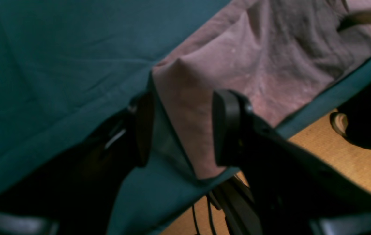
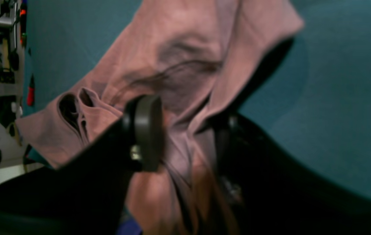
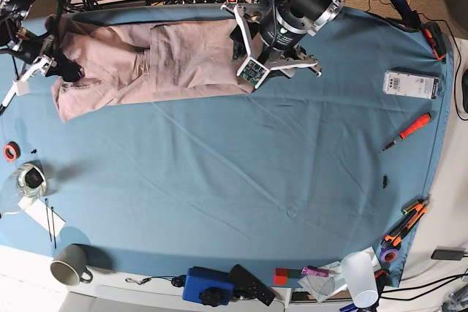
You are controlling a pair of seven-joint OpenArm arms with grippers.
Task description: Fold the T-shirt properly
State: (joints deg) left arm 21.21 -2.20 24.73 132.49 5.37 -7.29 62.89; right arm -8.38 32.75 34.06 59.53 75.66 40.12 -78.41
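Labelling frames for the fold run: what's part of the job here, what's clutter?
Job:
T-shirt
left pincer, open at the shirt's corner
right pincer, shirt between its jaws

Clutter:
mug
red screwdriver
plastic cup
blue box
tape roll

The T-shirt [image 3: 146,63] lies at the far left end of the counter [image 3: 241,173], on the cloth [image 3: 292,151]. The right arm's fingers [image 3: 55,63] are at the shirt's left end and the left arm [image 3: 281,27] stands at its right end. Far to the right lie a box [image 3: 411,83] and a screwdriver [image 3: 407,131]. At the near edge, a mug [image 3: 70,264] sits on the left and a cup [image 3: 360,275] on the right
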